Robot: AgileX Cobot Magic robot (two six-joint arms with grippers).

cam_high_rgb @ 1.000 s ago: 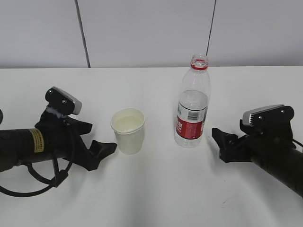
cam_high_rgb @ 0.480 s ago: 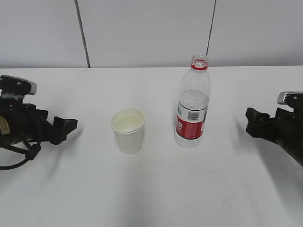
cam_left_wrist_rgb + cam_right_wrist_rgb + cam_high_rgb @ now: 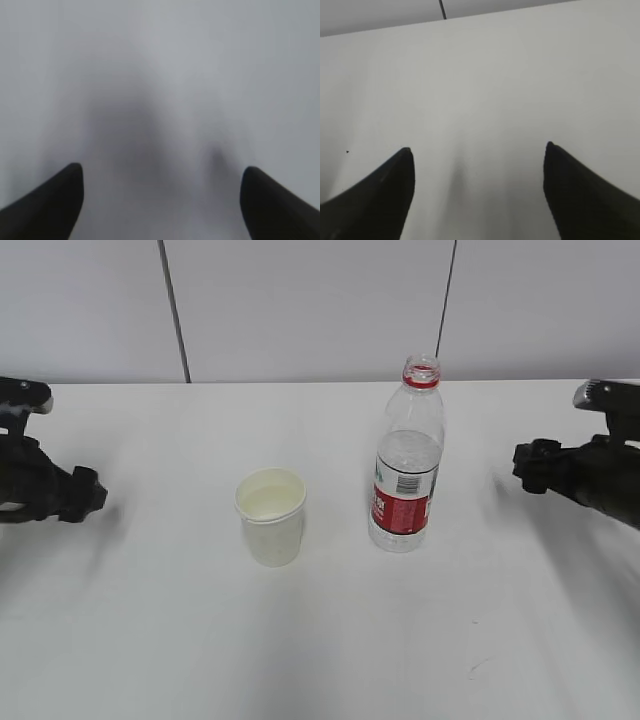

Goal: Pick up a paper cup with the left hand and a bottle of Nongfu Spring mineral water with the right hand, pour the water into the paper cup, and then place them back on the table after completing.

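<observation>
Both retreated: left hand (image 3: pixel 85 495), right hand (image 3: pixel 528 462) agape, empty.

Pale grey panelled wall (image 3: pixel 320 310) with two dark vertical seams (image 3: pixel 174 310), evenly lit.

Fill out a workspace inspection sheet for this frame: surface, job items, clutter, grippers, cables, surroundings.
Surface: white table, a few faint dark scuffs near the front right.
Paper cup: upright left of centre, pale liquid inside, nothing touching it.
Bottle: upright right of the cup, uncapped, red neck ring and red label, water partly filling it, nothing touching it.
Clutter: nothing seen.
Left gripper: at the left edge, away from the cup; wrist view shows fingertips spread, nothing between.
Right gripper: at the right edge, away from the bottle; fingertips spread, empty.
Cables: nothing seen.
Surroundings: pale wall panels with dark seams behind the table.
</observation>
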